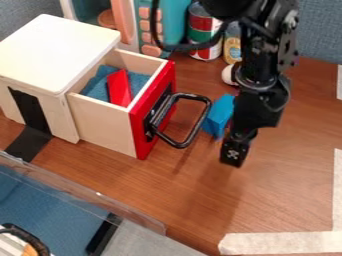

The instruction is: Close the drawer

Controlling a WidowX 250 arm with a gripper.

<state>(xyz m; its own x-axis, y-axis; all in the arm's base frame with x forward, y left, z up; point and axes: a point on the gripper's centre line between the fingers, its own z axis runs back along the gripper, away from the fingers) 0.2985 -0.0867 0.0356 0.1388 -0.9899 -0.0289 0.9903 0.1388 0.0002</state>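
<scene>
One red-fronted drawer (pixel 103 124) open, black hand (pixel 234 151) near its handle (pixel 198 125), grip impossible to tell.

The drawer's (pixel 100 122) near side hides the red block's (pixel 119 86) foot from you. The arm (pixel 260 105) covers part of your blue block (pixel 216 119); the left edge crops your white cabinet (pixel 57 50), the far edge your toy microwave (pixel 175 20).

Scene brightly and evenly lit, white cabinet top (pixel 57 50) most strongly lightened, its side left dimmer, soft, faint shadows cast on the wooden counter (pixel 274 200), small glints reflected by the black handle (pixel 196 125).
</scene>
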